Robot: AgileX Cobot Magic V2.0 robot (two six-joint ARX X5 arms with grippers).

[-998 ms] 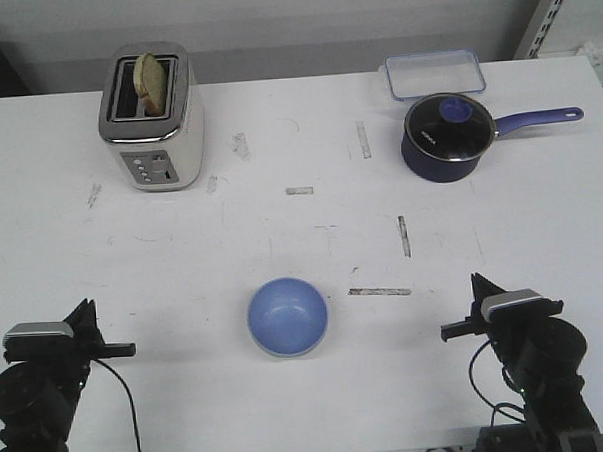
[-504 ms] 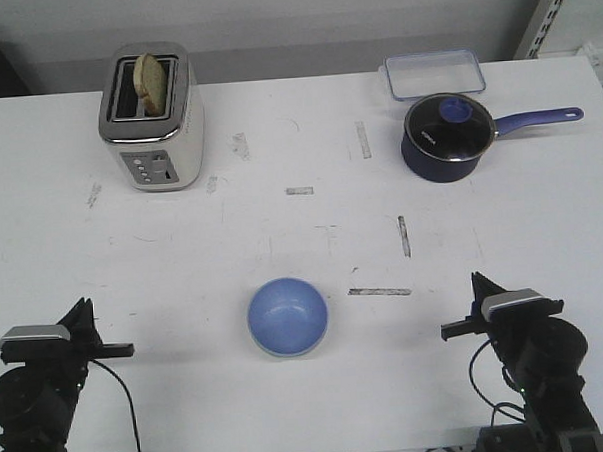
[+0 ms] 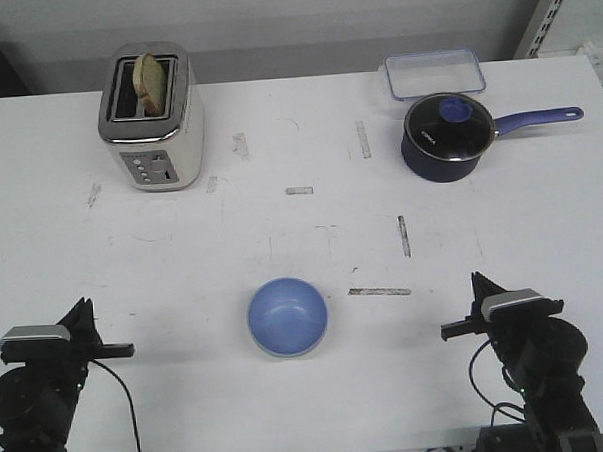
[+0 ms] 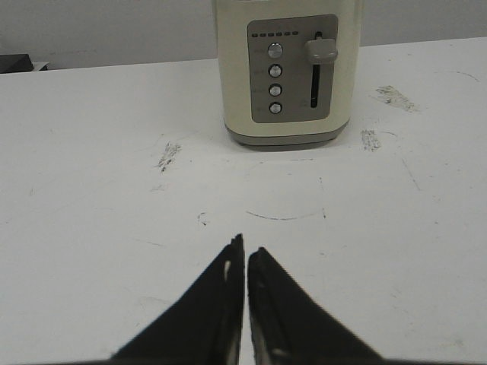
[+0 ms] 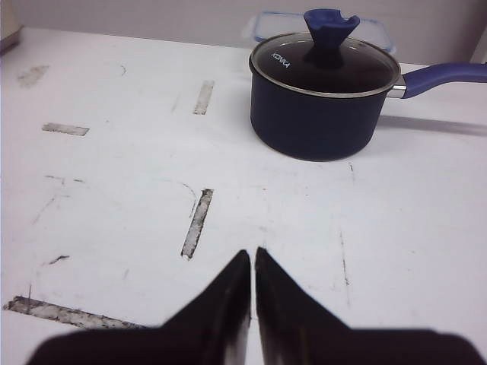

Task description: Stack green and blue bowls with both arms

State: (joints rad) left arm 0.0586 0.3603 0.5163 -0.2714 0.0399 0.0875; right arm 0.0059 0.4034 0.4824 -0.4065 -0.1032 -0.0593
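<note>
Blue bowl alone at the near centre, both arms back at the table edge.

The blue bowl (image 3: 287, 316) sits upright between the left gripper (image 4: 245, 262) and right gripper (image 5: 253, 266), well apart from each; both are pressed narrow, empty. Since a second ago, the left arm has settled slightly higher; nothing else moved. No green rim is distinguishable, so stacking looks finished.

Left arm (image 3: 33, 383) a touch higher vs 1 s ago (since settled).

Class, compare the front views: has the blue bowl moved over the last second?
No. The blue bowl sits in the same spot, just left of the scuff mark on the table, apart from both grippers.
</note>
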